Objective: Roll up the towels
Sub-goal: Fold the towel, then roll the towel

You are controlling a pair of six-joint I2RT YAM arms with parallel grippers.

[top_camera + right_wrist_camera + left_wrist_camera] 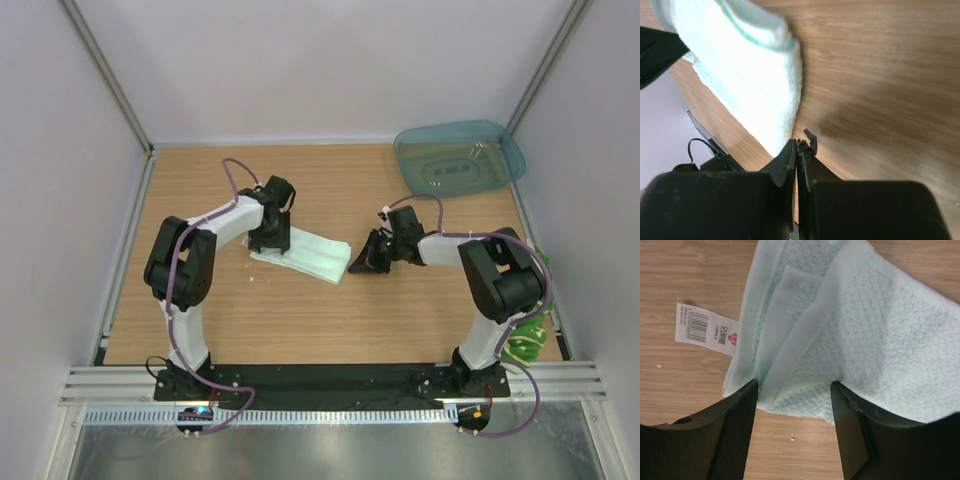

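Your left claw (795, 390) stands open astride the towel (865, 340) at its folded end: close on every layer before rolling toward the right edge. Your right claw (797, 147) is pinched shut, empty.

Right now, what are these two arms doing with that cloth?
Two robot arms are working on a pale mint towel lying folded on the table. The left tool is open, astride one end of the towel. The right tool is shut, at the corner of the other end. No roll shows yet. A teal tray sits at the far right corner.
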